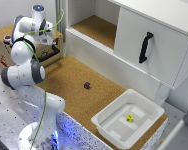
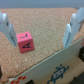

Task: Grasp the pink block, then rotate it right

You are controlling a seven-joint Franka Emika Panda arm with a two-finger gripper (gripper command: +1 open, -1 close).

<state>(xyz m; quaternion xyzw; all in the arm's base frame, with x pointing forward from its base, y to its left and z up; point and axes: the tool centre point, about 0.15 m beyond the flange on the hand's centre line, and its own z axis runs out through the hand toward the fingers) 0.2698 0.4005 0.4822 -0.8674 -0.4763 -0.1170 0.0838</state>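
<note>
While gripper (image 2: 42, 31) gapes empty, pink block (image 2: 25, 41) sits between fingers, unobstructed.

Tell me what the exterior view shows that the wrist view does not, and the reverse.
Only the exterior view shows the white bin with the yellow cube in it, the white cabinet door with its black handle, and the arm's body. Only the wrist view shows the two open fingers of the gripper and the letters on the block's face. Both share the pink block lying on the cork surface, not yet grasped.
</note>
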